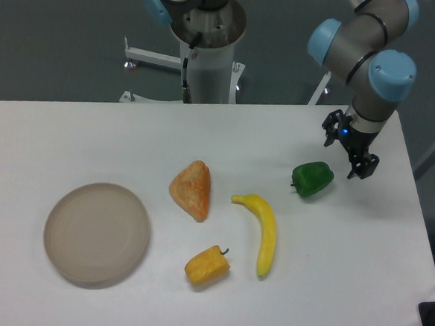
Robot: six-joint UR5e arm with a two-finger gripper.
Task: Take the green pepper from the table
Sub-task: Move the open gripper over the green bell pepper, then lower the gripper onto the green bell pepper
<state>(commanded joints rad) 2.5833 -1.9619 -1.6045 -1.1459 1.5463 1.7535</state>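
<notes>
The green pepper [312, 178] lies on the white table [360, 262] toward the right side, glossy and lumpy. My gripper [346, 152] hangs just above and to the right of it, a short gap away. Its two black fingers are spread apart with nothing between them, so it is open. One fingertip [362, 169] shows near the pepper's right side, the other sits farther back.
A yellow banana [263, 232] lies left of and below the pepper. A yellow-orange pepper [207, 265], an orange-brown bread wedge [192, 189] and a round beige plate [97, 234] sit further left. The arm's base column [208, 54] stands behind the table's far edge.
</notes>
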